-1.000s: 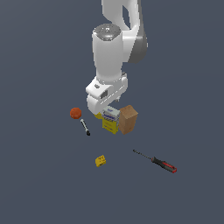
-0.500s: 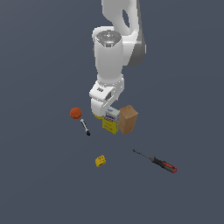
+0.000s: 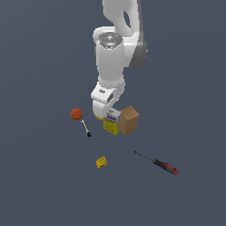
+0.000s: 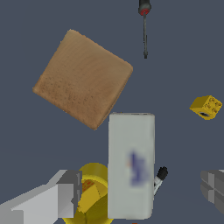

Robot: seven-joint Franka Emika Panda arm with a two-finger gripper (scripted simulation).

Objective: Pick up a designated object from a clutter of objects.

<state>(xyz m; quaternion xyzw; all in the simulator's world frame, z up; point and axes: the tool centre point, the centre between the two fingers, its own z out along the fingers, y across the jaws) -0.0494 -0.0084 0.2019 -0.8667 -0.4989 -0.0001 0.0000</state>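
Seen from the wrist: pincer (image 4: 135,192) spread wide, unclenched, one grey finger (image 4: 65,194) on one side and the other finger (image 4: 214,192) on the far side, nothing grasped. Between the two fingers, nearer the first, stands the yellow carton (image 4: 131,164), showing only its pale top face with a blurred blue-and-orange mark; no lettering legible. Tucked between that first finger and the carton, touching or nearly touching the carton, the yellow cup (image 4: 89,188), looked into from above: something orange-yellow inside, too blurred to name. Just beyond the carton, away from the fingers, the brown box (image 4: 83,78), its corner almost meeting the carton's top edge. Black-and-white marker (image 4: 159,178) peeking out on the carton's other side, between it and the second finger. Small yellow block (image 4: 205,107) and screwdriver (image 4: 144,26) well apart from the pincer.

From the exterior view: fingers hidden behind the white hand (image 3: 106,103), so no telling the spread there. Directly below the hand, the carton (image 3: 111,122) shows its yellow lower body and white-and-blue upper part, label print unreadable, touching the brown box (image 3: 129,120). Cup mostly hidden here. Orange-red ball (image 3: 76,114), only a sliver of it showing at the wrist view's bottom edge, lies apart at the exterior view's left, with the marker (image 3: 85,128) near it; block (image 3: 101,162) and screwdriver (image 3: 159,163) lie farther off.
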